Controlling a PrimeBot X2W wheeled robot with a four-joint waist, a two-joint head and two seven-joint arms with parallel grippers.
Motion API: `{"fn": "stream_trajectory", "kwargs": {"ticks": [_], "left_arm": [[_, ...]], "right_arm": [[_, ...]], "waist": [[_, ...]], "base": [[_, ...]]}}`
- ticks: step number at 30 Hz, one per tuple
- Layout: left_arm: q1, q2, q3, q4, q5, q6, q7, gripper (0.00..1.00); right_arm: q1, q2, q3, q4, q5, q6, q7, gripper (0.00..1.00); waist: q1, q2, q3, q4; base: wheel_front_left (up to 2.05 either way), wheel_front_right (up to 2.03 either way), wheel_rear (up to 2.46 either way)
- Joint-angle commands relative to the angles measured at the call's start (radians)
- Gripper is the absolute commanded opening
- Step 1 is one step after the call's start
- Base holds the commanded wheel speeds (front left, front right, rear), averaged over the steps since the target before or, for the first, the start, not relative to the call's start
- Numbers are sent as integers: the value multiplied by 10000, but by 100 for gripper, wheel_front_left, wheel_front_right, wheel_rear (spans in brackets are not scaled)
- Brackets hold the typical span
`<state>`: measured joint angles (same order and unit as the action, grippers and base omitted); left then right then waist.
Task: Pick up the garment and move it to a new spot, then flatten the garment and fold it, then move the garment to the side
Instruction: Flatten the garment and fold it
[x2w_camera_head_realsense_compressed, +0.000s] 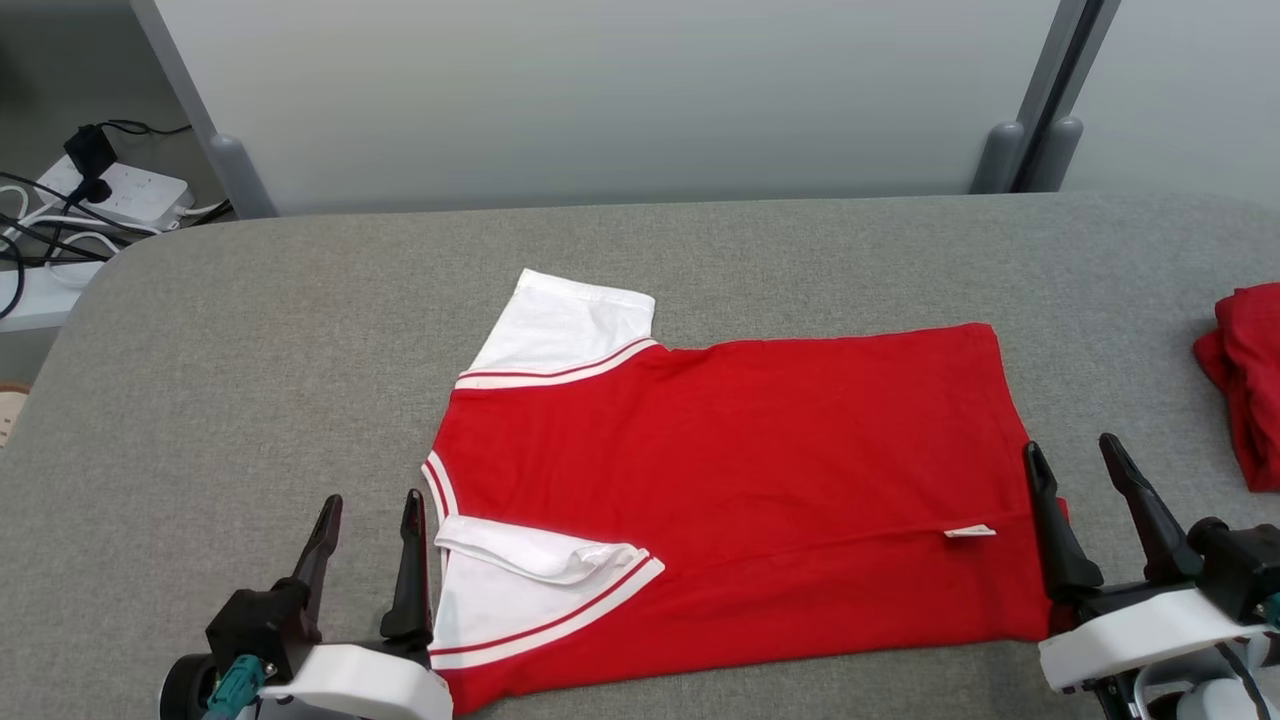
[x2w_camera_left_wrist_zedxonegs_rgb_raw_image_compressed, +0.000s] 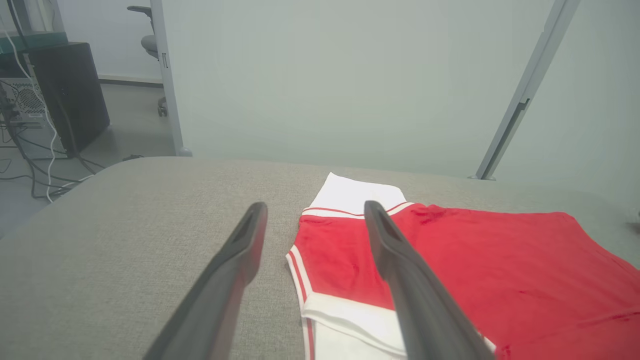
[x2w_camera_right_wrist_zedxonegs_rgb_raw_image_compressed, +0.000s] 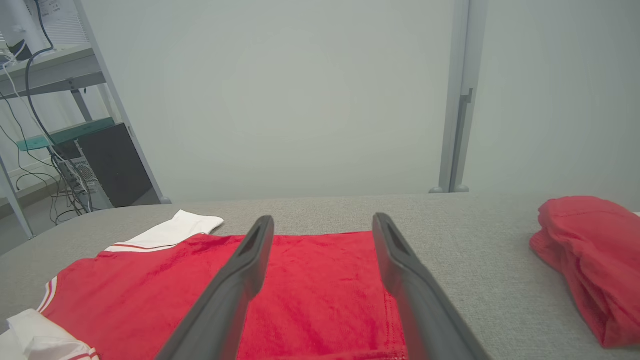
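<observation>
Grey worktop (x2w_camera_head_realsense_compressed: 250, 330) broad, open room at left and far side; garment (x2w_camera_head_realsense_compressed: 740, 450) lay mid-worktop, spread flat, collar left, hem right, apparently ready for folding; red heap (x2w_camera_head_realsense_compressed: 1250, 380) at right edge limited room there; left hand (x2w_camera_head_realsense_compressed: 371, 498) released, empty, just beside near sleeve (x2w_camera_head_realsense_compressed: 530, 570), which lay doubled over; right hand (x2w_camera_head_realsense_compressed: 1069, 445) released, empty, at hem corner; both seemingly placed to take near edge.

I logged the garment (x2w_camera_head_realsense_compressed: 740, 480) as red with white sleeves and red-and-white striped trim at the seams and collar. The table (x2w_camera_head_realsense_compressed: 250, 400) was plain flecked grey, and the cloth bundle (x2w_camera_head_realsense_compressed: 1245, 385) solid red. The left gripper (x2w_camera_head_realsense_compressed: 372, 500) and right gripper (x2w_camera_head_realsense_compressed: 1072, 447) were black-fingered with white housings.
</observation>
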<state>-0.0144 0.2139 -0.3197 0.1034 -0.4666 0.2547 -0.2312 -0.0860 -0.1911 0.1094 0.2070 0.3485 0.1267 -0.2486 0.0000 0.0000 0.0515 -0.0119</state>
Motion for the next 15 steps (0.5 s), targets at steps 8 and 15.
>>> {"fn": "stream_trajectory", "kwargs": {"ticks": [8, 15], "left_arm": [[-768, 63, 300, -8, 135, -194, -214, 100], [-1030, 12, 305, 123, 167, -322, -254, 100]], "right_arm": [[66, -63, 185, -458, -167, 40, -131, 100], [121, -119, 273, -472, -121, 40, -131, 100]], "waist": [[0, 0, 1, -4], [0, 0, 115, -9]], "base": [[0, 0, 0], [0, 0, 0]]}}
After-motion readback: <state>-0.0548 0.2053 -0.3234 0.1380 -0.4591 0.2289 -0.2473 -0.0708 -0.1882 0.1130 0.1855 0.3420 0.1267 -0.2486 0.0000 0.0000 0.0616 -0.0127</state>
